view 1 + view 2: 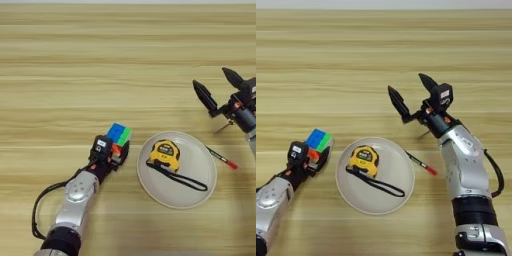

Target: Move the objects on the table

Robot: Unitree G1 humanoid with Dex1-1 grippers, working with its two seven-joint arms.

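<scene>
Jaws: left gripper pinching puzzle cube; right gripper spread wide, holding nothing | Cube: on table, just left of plate | Plate: holds tape measure | Pen: beside plate's right rim, below right gripper

The left end effector hides the puzzle cube's lower half (one finger seen).

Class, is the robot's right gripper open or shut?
Open. The right gripper holds its two black fingers spread wide above the table, with nothing between them.
</scene>
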